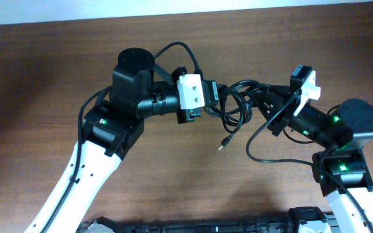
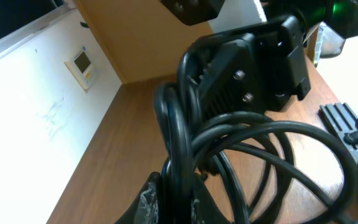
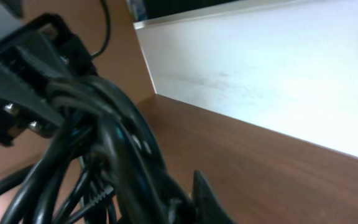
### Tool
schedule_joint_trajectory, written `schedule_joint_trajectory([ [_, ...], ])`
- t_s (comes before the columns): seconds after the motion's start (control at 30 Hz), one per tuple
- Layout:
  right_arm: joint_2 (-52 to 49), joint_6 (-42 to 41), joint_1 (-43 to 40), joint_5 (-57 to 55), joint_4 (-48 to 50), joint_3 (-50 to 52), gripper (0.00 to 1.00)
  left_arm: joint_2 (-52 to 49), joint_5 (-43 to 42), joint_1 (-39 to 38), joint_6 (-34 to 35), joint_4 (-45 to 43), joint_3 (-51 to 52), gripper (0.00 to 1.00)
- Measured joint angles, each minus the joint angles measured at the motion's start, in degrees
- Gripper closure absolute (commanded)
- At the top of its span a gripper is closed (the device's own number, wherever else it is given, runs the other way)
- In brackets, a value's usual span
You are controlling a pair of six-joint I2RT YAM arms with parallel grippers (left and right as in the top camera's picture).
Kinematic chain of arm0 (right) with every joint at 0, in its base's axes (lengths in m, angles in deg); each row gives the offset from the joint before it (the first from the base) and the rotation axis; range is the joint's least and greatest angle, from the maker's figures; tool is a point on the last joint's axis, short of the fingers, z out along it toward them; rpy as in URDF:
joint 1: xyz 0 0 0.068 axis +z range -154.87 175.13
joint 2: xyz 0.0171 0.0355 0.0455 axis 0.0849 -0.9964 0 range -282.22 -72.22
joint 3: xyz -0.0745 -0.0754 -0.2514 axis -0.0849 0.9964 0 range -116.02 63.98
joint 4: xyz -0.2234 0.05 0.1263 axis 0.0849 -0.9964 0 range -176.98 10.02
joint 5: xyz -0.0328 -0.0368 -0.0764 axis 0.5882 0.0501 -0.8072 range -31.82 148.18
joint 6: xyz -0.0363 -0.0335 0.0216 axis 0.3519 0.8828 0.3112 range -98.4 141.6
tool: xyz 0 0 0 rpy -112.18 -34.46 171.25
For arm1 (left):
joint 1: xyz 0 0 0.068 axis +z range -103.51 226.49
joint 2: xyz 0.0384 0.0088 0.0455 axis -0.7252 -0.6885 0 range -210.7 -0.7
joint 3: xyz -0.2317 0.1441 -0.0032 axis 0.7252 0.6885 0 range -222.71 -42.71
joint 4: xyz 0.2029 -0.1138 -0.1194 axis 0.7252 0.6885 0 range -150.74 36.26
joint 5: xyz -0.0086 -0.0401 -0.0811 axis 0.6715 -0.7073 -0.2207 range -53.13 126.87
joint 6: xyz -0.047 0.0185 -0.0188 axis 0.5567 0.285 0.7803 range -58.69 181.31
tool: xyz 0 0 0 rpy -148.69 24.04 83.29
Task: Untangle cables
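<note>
Pinching cables [image 1: 234, 114]: left claw [image 1: 217, 97], right claw [image 1: 252, 98], two claws
Bundle: one, between claws
Loose plug [image 1: 223, 145]: one, below bundle

Left claw [image 1: 216, 98] and right claw [image 1: 256, 102] clamped, facing

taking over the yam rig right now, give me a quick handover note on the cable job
left gripper: shut on the cables, at the bundle's left side.
right gripper: shut on the cables, at the bundle's right side, facing the left one.
cables: one looped bundle between the two grippers, over the middle of the table; one free end with a plug trails out toward the front.
done: both arms have a grip on the bundle.
left to do: the loops are not yet separated. Ease the grippers apart gently, probably working that free plug end out first.
</note>
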Motion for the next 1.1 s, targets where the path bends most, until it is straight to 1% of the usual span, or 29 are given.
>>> schedule_joint_trajectory([
  [0.1,0.0,0.1,0.0,1.4,0.2,0.0,0.96,0.0,-0.4,0.3,0.3,0.0,0.0,0.81],
  [0.13,0.0,0.1,-0.1,2.0,0.2,0.0,0.96,0.0,-0.3,0.3,0.5,0.0,0.0,0.66],
  [0.2,0.0,0.0,-0.1,2.0,0.0,0.0,0.96,0.0,-0.3,0.3,0.5,0.0,0.0,0.01],
  [0.33,-0.1,-0.5,-0.2,0.6,-1.7,0.0,0.96,0.1,-0.3,0.4,1.5,0.1,0.0,0.02],
  [0.47,-0.3,-2.6,-0.2,-4.5,-3.8,0.0,0.96,1.0,1.5,3.2,6.3,0.0,0.0,0.02],
  [0.53,-0.3,-4.0,-0.2,-7.5,-3.9,0.0,0.96,1.8,3.3,5.6,10.8,0.0,0.0,0.02],
  [0.67,-0.3,-6.8,-0.2,-13.4,-2.9,0.0,0.96,2.6,7.6,9.9,23.6,0.2,0.0,0.02],
  [0.7,-0.3,-7.4,-0.2,-14.3,-1.7,0.0,0.96,2.6,8.2,10.6,26.3,0.4,0.0,0.02],
  [0.8,-0.3,-8.4,-0.3,-15.9,2.0,0.0,0.96,2.6,10.1,12.1,37.4,0.9,0.0,0.01],
  [0.87,-0.3,-8.8,-0.3,-16.4,4.2,0.0,0.96,2.6,10.4,12.2,42.7,0.9,0.0,0.01],
  [0.97,-0.3,-9.0,-0.3,-16.7,6.8,0.0,0.96,2.6,10.7,12.2,48.2,-0.7,0.0,0.02],
  [1.1,-0.3,-9.0,-0.3,-16.9,10.1,0.0,0.96,2.6,8.0,12.2,54.8,-1.4,0.0,0.01],
])
